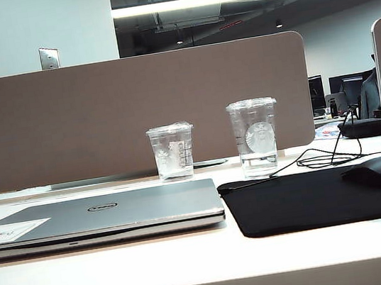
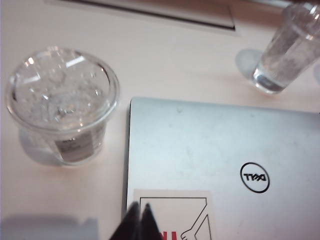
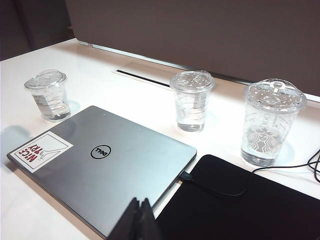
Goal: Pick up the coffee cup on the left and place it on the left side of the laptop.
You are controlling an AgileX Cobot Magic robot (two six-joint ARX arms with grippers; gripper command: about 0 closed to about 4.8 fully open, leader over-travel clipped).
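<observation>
my left gripper (image 2: 139, 220) pressed together, holding nothing, over laptop (image 2: 225, 150) sticker corner | my right gripper (image 3: 138, 216) also pinched closed (empty), above laptop's near edge | coffee cup (image 2: 62, 105) upright on table (image 2: 175, 60) just beside laptop's left edge, not touching | two other cups behind laptop and mouse mat (image 3: 240, 205)
</observation>
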